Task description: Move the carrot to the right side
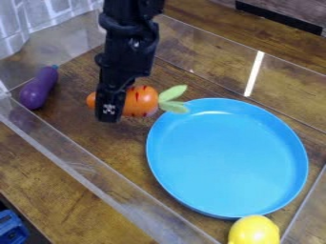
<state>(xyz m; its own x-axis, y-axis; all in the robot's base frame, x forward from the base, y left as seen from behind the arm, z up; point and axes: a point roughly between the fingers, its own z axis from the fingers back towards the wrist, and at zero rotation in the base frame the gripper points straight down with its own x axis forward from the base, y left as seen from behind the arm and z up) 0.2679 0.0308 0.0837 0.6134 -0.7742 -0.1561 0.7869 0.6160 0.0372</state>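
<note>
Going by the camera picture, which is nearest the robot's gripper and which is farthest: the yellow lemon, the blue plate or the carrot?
1. Carrot: right in the gripper.
2. Blue plate: to the right of the gripper in the picture.
3. Yellow lemon: bottom right corner, past the plate.

A wooden tabletop (71, 152) carries a blue plate (227, 152) at three o'clock. A purple eggplant (40, 87) lies at ten.

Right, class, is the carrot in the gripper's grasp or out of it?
In: the gripper's dark fingers close around the carrot's orange body.
</note>
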